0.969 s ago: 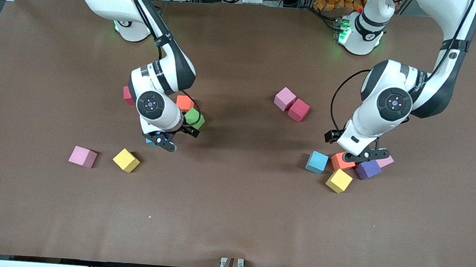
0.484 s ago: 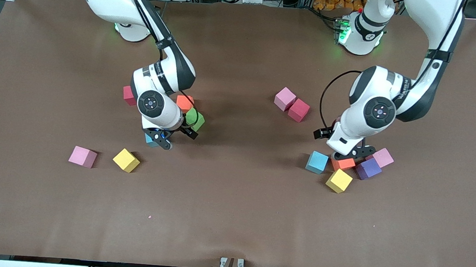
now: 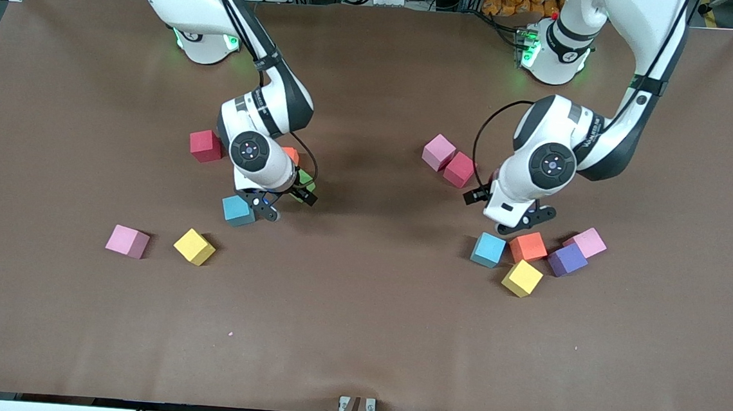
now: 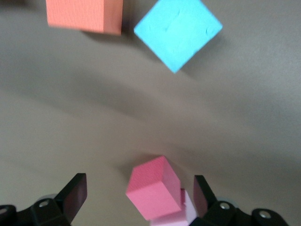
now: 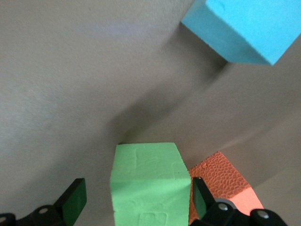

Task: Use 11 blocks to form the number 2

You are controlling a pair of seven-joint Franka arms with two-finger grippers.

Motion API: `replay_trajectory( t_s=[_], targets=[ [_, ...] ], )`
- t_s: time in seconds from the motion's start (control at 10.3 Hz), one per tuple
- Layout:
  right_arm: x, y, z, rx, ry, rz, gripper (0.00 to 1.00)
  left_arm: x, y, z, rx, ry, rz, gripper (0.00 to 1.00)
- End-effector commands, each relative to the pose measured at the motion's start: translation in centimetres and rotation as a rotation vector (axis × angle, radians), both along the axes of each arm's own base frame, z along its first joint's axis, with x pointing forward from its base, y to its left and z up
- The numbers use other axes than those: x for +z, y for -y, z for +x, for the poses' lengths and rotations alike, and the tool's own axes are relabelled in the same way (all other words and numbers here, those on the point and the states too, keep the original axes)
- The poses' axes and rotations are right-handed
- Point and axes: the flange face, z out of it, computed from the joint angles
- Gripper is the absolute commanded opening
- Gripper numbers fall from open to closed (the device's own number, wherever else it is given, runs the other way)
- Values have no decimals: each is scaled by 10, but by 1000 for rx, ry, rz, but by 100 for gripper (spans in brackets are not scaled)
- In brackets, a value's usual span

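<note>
Near the desk's middle, both arms had drifted toward the bases — the right gripper (image 3: 286,203), open and empty, hung over the green block (image 3: 306,179); the left gripper (image 3: 513,217), open too, had cleared the orange block (image 3: 528,246). No 2 yet — the blocks lay scattered.

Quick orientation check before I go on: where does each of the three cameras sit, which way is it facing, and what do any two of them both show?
Front view: high across the table, facing both arm bases; shows both arms, right gripper open, left gripper open.
Left wrist view: on the left wrist, looking down past its open fingers at the red cube, blue cube and orange cube.
Right wrist view: on the right wrist, looking down past its fingers at the green cube.
Shared: front and right wrist views show the green cube.
</note>
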Motion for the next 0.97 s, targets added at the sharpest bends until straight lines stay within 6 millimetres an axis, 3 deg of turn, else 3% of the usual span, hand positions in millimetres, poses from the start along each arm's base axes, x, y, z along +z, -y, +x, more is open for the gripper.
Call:
replay_trajectory(
  t_s=[0.0, 0.1, 0.39, 0.77, 0.87],
  targets=[
    [-9, 3, -12, -19, 8, 7, 100, 4, 29, -18, 152, 6, 16, 100],
    [-8, -1, -15, -13, 11, 9, 100, 3, 31, -21, 190, 3, 27, 100],
    [-8, -16, -23, 27, 20, 14, 100, -18, 73, -68, 292, -25, 65, 100],
    [-11, -22, -26, 35, 37, 21, 97, -44, 108, -127, 314, 4, 54, 100],
    [-10, -23, -26, 30, 39, 22, 45, -48, 109, -137, 307, 14, 46, 100]
  ],
)
